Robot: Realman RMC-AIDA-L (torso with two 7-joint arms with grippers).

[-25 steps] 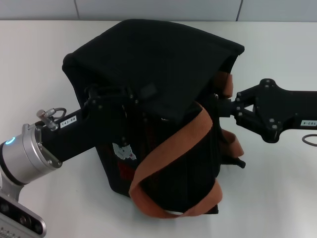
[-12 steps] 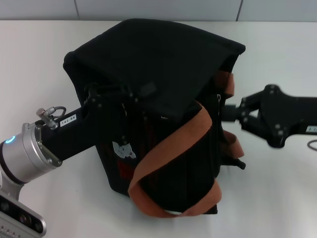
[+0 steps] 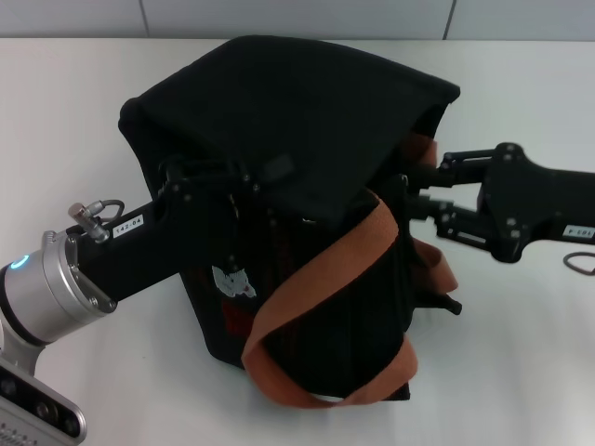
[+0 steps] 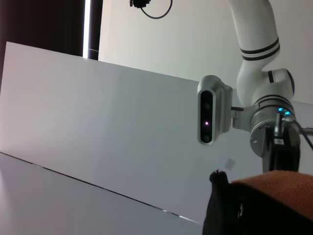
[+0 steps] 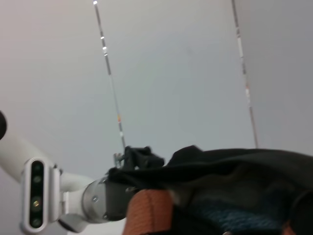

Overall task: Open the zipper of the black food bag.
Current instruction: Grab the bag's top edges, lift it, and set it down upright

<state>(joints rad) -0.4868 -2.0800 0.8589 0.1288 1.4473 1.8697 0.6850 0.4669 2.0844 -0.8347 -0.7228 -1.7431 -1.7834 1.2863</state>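
While your left end effector (image 3: 218, 190), its grip closed, braces the black food bag (image 3: 288, 167) mid-counter (image 3: 521, 372), ease the parted right end effector (image 3: 420, 190) squarely onto the right-side zipper (image 3: 410, 186) pull before clenching.

White sticker on left arm (image 3: 139, 246), head view: reads roughly "142-04", digits small, reading uncertain. White sticker on right arm (image 3: 558, 212): partly cut off at frame edge, illegible. Black food bag (image 3: 288, 167) front: small pale print and red lettering, mostly hidden behind left arm, unreadable. Wrist views: no legible text.
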